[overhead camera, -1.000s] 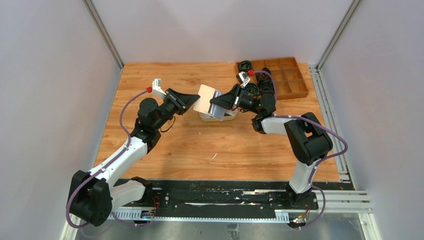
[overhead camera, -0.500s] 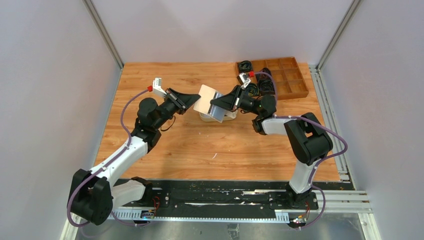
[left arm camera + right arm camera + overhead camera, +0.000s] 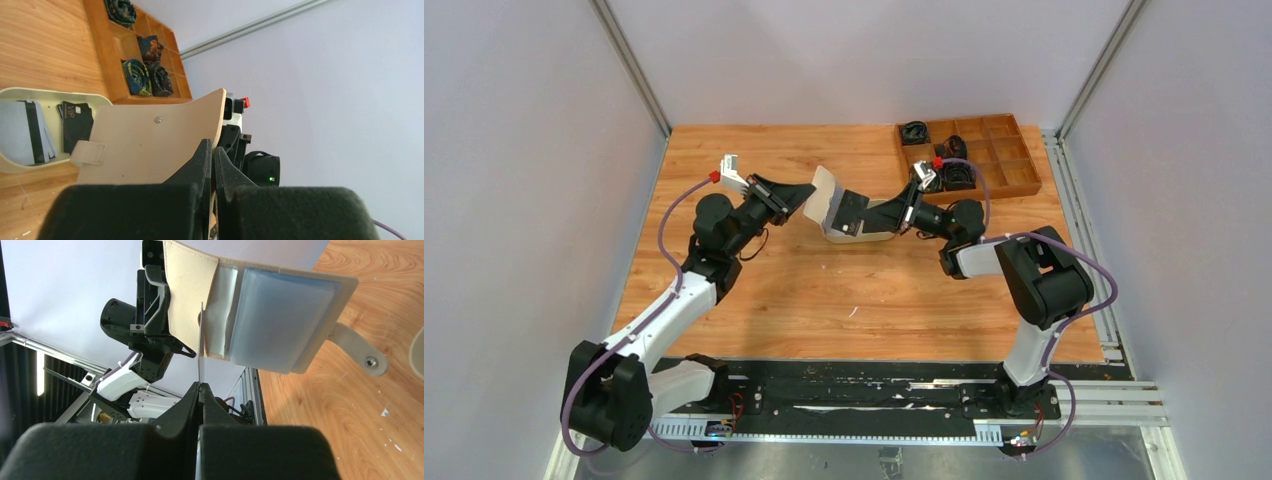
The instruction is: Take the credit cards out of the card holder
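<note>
**A:** One end effector is on the card holder (image 3: 825, 194), as far as we can see. Where do we place it?

**B:** We place it in the air above the oval tray (image 3: 30, 94), near the middle of the worktop (image 3: 824, 300), spread open. The left end effector (image 3: 212, 154) is clamped on the edge of its cream outer cover. From that wrist we see the snap tab (image 3: 89, 153) sticking out from the cover's edge toward the tray.

**A:** And the right end effector (image 3: 201, 385)?

**B:** It is closed too, pinching a thin card (image 3: 201, 345). We see that card's face from above, and it is black. It stands against the cream flap beside the pale blue pockets (image 3: 280, 320). We cannot tell whether its far end sits inside a slot.

**A:** What lies in the tray?

**B:** We count two small stacks of cards side by side: light grey striped cards (image 3: 25, 132) and black cards (image 3: 77, 125) with pale lettering.

**A:** What else is on the worktop?

**B:** A brown wooden box (image 3: 1009, 160) sits at the far right corner, close beside the tray. It has dark rolled bundles (image 3: 137, 75) in several compartments.
</note>
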